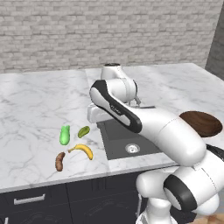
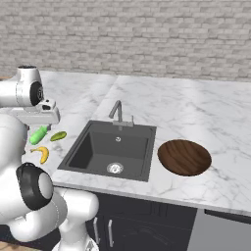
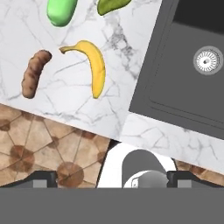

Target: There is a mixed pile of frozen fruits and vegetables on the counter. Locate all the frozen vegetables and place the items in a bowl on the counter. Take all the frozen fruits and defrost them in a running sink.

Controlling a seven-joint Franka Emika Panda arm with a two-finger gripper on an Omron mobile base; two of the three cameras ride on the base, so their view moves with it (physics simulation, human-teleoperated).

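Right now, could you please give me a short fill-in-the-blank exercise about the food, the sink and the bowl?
1. The wooden bowl holds ____ food pieces.
2. All four food pieces lie on the ____.
3. The piece nearest the sink is the ____.
4. The sink lies between the food and the ____.

Missing words: no; counter; olive oval; bowl

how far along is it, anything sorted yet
Nothing looks done: the bowl is empty and the sink holds no food. All four pieces lie together on the counter: bright green piece, brown lump, banana and olive oval. In hand: nothing that I can see; the hand view looks down over the pile. Left: both vegetables to the bowl, both fruits to the sink.
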